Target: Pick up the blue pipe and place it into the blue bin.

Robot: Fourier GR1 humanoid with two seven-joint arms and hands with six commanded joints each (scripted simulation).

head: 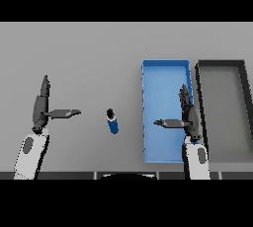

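Right hand: fingers straight, thumb spread toward the left, holding nothing; poised over the right side of the blue bin. Left hand: likewise open and empty, at the table's left. Blue pipe: short, blue-bodied with a dark cap (upright or lying, cannot tell), on the grey table between the hands, near the bin's left wall. Handling, by judgement: rigid, light, probably smooth and prone to roll; grasp across the blue mid-body. Dark bin: right of the blue one.
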